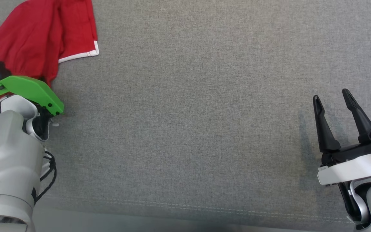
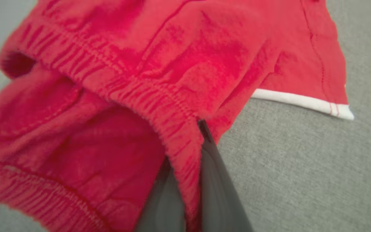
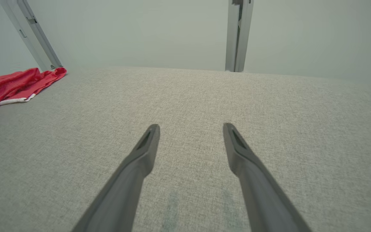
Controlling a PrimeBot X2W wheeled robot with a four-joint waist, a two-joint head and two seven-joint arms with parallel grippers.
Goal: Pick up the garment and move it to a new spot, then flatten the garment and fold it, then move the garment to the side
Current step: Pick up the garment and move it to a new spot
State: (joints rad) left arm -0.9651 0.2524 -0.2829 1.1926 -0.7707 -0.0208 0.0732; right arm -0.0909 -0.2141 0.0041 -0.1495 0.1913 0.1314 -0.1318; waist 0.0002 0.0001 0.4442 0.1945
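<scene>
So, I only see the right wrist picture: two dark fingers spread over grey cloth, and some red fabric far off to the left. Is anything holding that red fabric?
Observer: Yes. The left gripper is shut on the red cloth shorts, pinching their gathered elastic waistband.
Operator: What is the white strip on them?
Observer: A white hem band on one leg, with two red stitch lines near its end.
Operator: And that arm itself?
Observer: A bright green plastic cover sits on its wrist.
</scene>
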